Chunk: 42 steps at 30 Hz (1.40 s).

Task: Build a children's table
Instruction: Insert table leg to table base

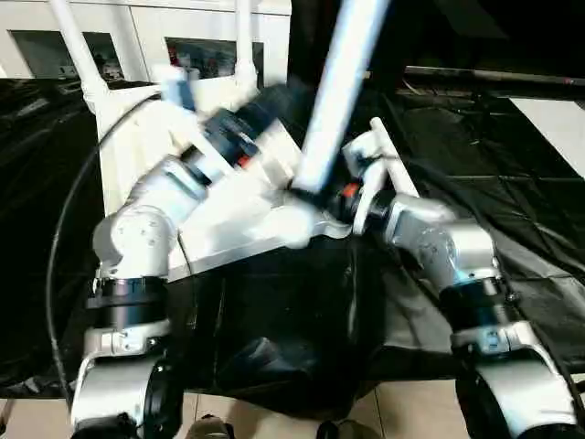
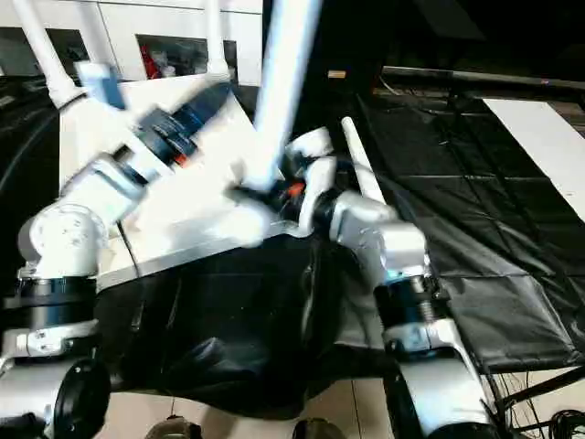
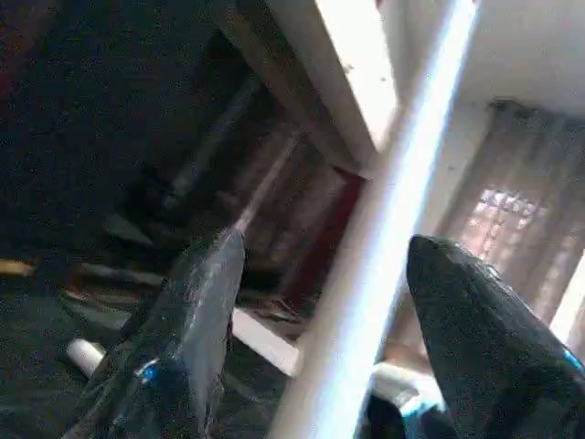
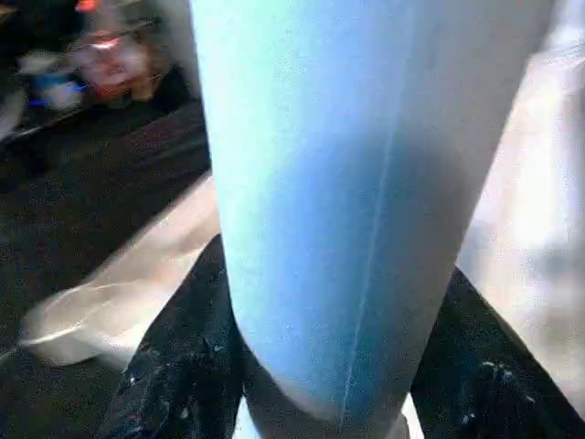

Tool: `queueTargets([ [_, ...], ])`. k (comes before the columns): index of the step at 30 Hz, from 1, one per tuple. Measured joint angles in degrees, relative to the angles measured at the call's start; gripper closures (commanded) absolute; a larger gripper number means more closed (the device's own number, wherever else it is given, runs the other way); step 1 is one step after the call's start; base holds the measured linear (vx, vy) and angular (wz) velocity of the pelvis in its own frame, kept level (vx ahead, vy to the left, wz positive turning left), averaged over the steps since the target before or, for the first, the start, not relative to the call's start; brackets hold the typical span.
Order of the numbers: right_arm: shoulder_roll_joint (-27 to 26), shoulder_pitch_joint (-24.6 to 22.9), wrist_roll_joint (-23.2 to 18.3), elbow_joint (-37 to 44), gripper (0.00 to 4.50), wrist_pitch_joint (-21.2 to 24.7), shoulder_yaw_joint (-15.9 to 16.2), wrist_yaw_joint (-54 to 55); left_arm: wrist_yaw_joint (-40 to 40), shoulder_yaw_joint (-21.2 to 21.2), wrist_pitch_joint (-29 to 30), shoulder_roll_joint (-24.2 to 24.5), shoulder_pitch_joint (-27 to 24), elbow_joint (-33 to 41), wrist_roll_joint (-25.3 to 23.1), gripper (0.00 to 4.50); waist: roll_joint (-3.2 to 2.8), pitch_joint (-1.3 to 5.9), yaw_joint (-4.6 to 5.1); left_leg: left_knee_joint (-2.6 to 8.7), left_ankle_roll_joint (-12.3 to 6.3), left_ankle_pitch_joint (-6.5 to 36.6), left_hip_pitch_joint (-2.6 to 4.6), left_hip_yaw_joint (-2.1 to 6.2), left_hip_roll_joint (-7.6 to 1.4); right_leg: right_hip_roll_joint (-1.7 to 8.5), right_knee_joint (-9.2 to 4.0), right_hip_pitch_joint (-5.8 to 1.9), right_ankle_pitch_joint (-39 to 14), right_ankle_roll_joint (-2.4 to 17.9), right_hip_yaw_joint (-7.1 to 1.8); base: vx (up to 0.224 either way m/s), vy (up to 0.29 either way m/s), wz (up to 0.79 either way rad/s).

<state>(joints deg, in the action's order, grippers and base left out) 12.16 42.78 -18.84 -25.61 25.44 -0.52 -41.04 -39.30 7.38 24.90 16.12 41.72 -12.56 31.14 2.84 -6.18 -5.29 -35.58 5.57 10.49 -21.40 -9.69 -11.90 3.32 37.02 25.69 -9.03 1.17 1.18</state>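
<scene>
The right gripper (image 4: 320,366) pinches the white leg (image 1: 334,101) low on its shaft, a black finger pressed against each side, so the tube stands tilted with its foot just below the fingers at the near corner of the tabletop (image 1: 219,219); this looks like the grip that guides the leg into its corner socket. Beyond it, the left gripper (image 3: 315,302) reaches over the tabletop with its fingers spread apart, the same leg passing between them without clear contact, probably steadying or letting go. The tabletop lies underside up on the black sheet (image 1: 512,183). Past both grippers, two fitted legs (image 1: 78,46) rise from the far corners.
</scene>
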Motion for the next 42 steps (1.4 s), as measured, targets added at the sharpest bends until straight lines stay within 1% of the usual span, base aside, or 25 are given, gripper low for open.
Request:
queueTargets([
  [2,3.44,-0.09,3.07,-0.54,2.64,-1.91,-0.10,1.36,-0.61,-9.28,-5.75,6.39,-1.10,-5.03,-13.18,1.30,-0.08,0.05,-0.05,0.01,0.00,0.00,0.00,0.00,0.02,0.01,-0.04,0.00,-0.16,-0.58,-0.08,0.000,0.000,0.00],
  [3,4.53,-0.30,3.64,-0.49,2.64,-2.05,-0.18,1.36,-1.34,-12.24,-7.58,7.64,-1.84,-7.41,-17.02,1.30,-0.06,0.04,0.02,0.01,0.00,0.00,-0.02,-0.01,0.03,0.01,-0.07,0.00,-0.16,-0.66,-0.10,0.000,0.000,0.00],
  [4,5.26,-0.60,3.80,-0.35,2.64,-2.00,-0.35,1.33,-2.17,-14.24,-8.55,7.92,-2.88,-9.18,-19.33,1.30,-0.03,0.02,0.12,0.01,0.00,0.00,-0.07,-0.02,0.03,0.01,-0.11,0.02,-0.14,-0.66,-0.13,0.000,0.000,0.00],
  [5,6.05,-1.64,3.80,0.72,2.64,-1.77,-0.57,1.21,-4.07,-16.31,-8.64,7.36,-4.01,-10.41,-20.30,1.30,0.03,-0.03,0.06,0.01,-0.01,0.01,-0.22,-0.02,0.04,0.01,-0.16,0.10,-0.10,-0.60,-0.12,0.000,0.000,0.00],
  [8,5.95,-2.97,3.67,2.13,2.64,-0.73,-0.82,1.47,-6.64,-18.77,-7.89,4.44,-4.68,-10.18,-20.00,1.30,0.03,-0.15,0.23,0.00,-0.02,0.00,-0.55,-0.02,0.04,0.01,-0.25,0.34,0.14,-0.24,-0.11,0.000,0.000,0.00],
  [10,5.97,-3.27,3.46,3.46,2.64,-0.59,-1.00,1.84,-7.13,-18.95,-7.65,3.84,-4.21,-9.43,-19.43,1.30,-0.14,-0.28,0.39,0.01,-0.02,0.01,-0.53,-0.03,0.04,0.00,-0.26,0.34,0.15,-0.24,-0.11,0.000,0.000,0.00],
  [11,6.31,-4.07,2.89,5.22,2.64,-0.44,-1.83,2.15,-7.74,-18.98,-7.35,3.59,-3.19,-9.45,-18.70,1.30,-0.18,-0.43,0.42,0.02,-0.02,0.01,-0.53,-0.03,0.03,-0.02,-0.28,0.34,0.15,-0.24,-0.11,0.000,0.000,0.00],
  [13,7.06,-4.78,2.40,7.42,2.64,0.34,-2.70,2.48,-9.79,-18.97,-6.08,3.45,-1.97,-9.28,-17.17,0.97,-0.55,-0.74,0.55,0.03,-0.02,0.01,-0.50,-0.03,0.04,-0.02,-0.34,0.32,0.16,-0.23,-0.14,0.000,0.000,0.00],
  [14,7.60,-4.98,2.30,8.29,2.64,0.86,-2.97,2.49,-11.41,-18.99,-5.13,3.44,-1.53,-8.90,-16.68,0.97,-0.82,-1.01,0.77,0.03,-0.02,0.01,-0.49,-0.04,0.05,-0.02,-0.38,0.32,0.19,-0.23,-0.17,0.000,0.000,0.00],
  [16,8.20,-5.25,2.13,9.66,2.64,1.74,-3.18,2.51,-13.23,-19.70,-3.70,3.69,-1.20,-8.71,-16.55,0.94,-1.10,-1.45,1.22,0.07,-0.02,0.01,-0.52,-0.04,0.06,-0.02,-0.50,0.32,0.25,-0.29,-0.17,0.000,0.000,0.00],
  [17,8.53,-6.12,1.88,11.13,2.64,2.40,-3.37,2.44,-13.89,-21.17,-3.32,4.17,-0.98,-8.90,-18.04,0.66,-1.18,-1.64,1.47,0.14,-0.02,0.01,-0.53,-0.03,0.05,-0.03,-0.58,0.32,0.26,-0.29,-0.15,0.000,0.000,0.00],
  [20,8.73,-7.42,1.24,12.60,2.64,3.93,-3.41,2.45,-12.72,-23.08,-2.96,5.23,-0.60,-11.32,-21.85,0.50,-1.32,-2.16,2.35,0.40,-0.04,0.00,-0.57,-0.03,0.06,-0.08,-0.90,0.32,0.36,-0.26,-0.14,0.000,0.000,0.00],
  [23,8.81,-7.65,1.05,14.04,2.64,4.72,-3.42,2.60,-12.00,-24.09,-0.67,6.29,-0.49,-12.26,-23.55,0.36,-1.50,-2.81,2.86,0.65,-0.04,0.00,-0.60,-0.04,0.08,-0.08,-1.15,0.34,0.36,-0.25,-0.12,0.000,0.000,0.00],
  [24,8.81,-7.64,0.99,14.35,2.64,4.98,-3.42,2.63,-11.67,-24.18,-0.02,6.30,-0.50,-12.27,-23.71,0.69,-1.55,-2.86,2.86,0.77,-0.05,0.00,-0.61,-0.05,0.08,-0.08,-1.25,0.34,0.36,-0.25,-0.11,0.000,0.000,0.00],
  [25,8.81,-7.65,0.94,14.49,2.64,5.23,-3.42,2.65,-11.33,-24.22,0.26,6.31,-0.49,-12.23,-24.08,0.77,-1.57,-2.87,2.81,0.88,-0.06,-0.01,-0.61,-0.05,0.08,-0.08,-1.36,0.34,0.35,-0.24,-0.08,0.000,0.000,0.00],
  [27,8.80,-7.65,0.92,15.05,2.64,5.63,-3.42,2.98,-9.89,-24.21,1.32,6.41,-0.50,-12.16,-24.79,0.74,-1.67,-2.94,2.74,1.14,-0.28,-0.14,-0.62,-0.08,0.09,-0.09,-1.64,0.34,0.36,-0.24,-0.04,0.000,0.000,0.00],
  [28,8.81,-7.65,0.88,15.50,2.64,5.73,-3.42,3.08,-9.33,-24.08,1.76,6.43,-0.50,-11.97,-25.00,0.92,-1.72,-2.99,2.73,1.21,-0.36,-0.19,-0.64,-0.09,0.08,-0.09,-1.72,0.34,0.36,-0.24,-0.02,0.000,0.000,0.00],
  [29,8.78,-7.66,0.71,16.02,2.64,5.86,-3.42,3.09,-8.61,-23.94,2.47,6.42,-0.49,-11.59,-25.30,0.92,-1.74,-3.01,2.73,1.30,-0.40,-0.17,-0.64,-0.11,0.08,-0.09,-1.81,0.34,0.35,-0.23,-0.02,0.000,0.000,0.00],
  [30,8.78,-7.66,0.50,16.30,2.64,5.90,-3.42,3.10,-8.33,-23.91,2.96,6.42,-0.50,-11.31,-25.35,1.09,-1.74,-3.03,2.72,1.33,-0.42,-0.16,-0.65,-0.13,0.07,-0.09,-1.86,0.34,0.34,-0.22,-0.01,0.000,0.000,0.00],
  [31,8.78,-7.65,0.46,16.47,2.64,5.99,-3.41,3.09,-8.03,-23.79,3.70,6.37,-0.52,-10.86,-25.34,1.14,-1.73,-3.05,2.71,1.37,-0.43,-0.15,-0.65,-0.14,0.07,-0.09,-1.91,0.34,0.34,-0.22,-0.01,0.000,0.000,0.00],
  [34,8.77,-7.70,0.46,16.58,2.64,6.57,-3.25,3.01,-7.79,-22.39,7.38,6.95,-1.35,-6.90,-24.59,1.20,-1.72,-3.23,2.81,1.39,-0.45,-0.14,-0.65,-0.17,0.05,-0.09,-1.97,0.34,0.34,-0.22,-0.02,0.000,0.000,0.00],
  [35,8.79,-7.81,0.46,16.58,2.64,6.63,-3.24,3.00,-7.88,-21.93,8.37,7.41,-1.74,-5.30,-24.05,1.47,-1.75,-3.29,2.80,1.40,-0.45,-0.14,-0.64,-0.18,0.04,-0.09,-1.97,0.34,0.34,-0.22,-0.02,0.000,0.000,0.00],
  [37,8.78,-7.83,0.45,16.58,2.64,6.67,-3.14,2.97,-7.92,-21.48,9.24,7.84,-1.87,-4.16,-23.90,1.57,-1.74,-3.40,2.78,1.40,-0.44,-0.15,-0.63,-0.18,0.04,-0.09,-1.96,0.34,0.34,-0.22,-0.02,0.000,0.000,0.00],
  [39,8.78,-7.83,0.46,16.57,2.64,6.68,-2.87,2.89,-8.58,-21.33,12.22,9.00,-3.26,-0.86,-23.15,1.61,-1.72,-3.45,2.95,1.40,-0.39,-0.12,-0.62,-0.19,0.03,-0.08,-1.96,0.34,0.34,-0.22,-0.03,0.000,0.000,0.00],
  [42,8.78,-7.83,0.46,16.56,2.64,6.68,-2.82,2.83,-9.24,-21.34,14.87,9.85,-3.99,0.56,-22.67,2.01,-1.68,-3.72,3.01,1.41,-0.20,-0.01,-0.62,-0.19,0.03,-0.08,-1.97,0.34,0.34,-0.22,-0.03,0.000,0.000,0.00],
])
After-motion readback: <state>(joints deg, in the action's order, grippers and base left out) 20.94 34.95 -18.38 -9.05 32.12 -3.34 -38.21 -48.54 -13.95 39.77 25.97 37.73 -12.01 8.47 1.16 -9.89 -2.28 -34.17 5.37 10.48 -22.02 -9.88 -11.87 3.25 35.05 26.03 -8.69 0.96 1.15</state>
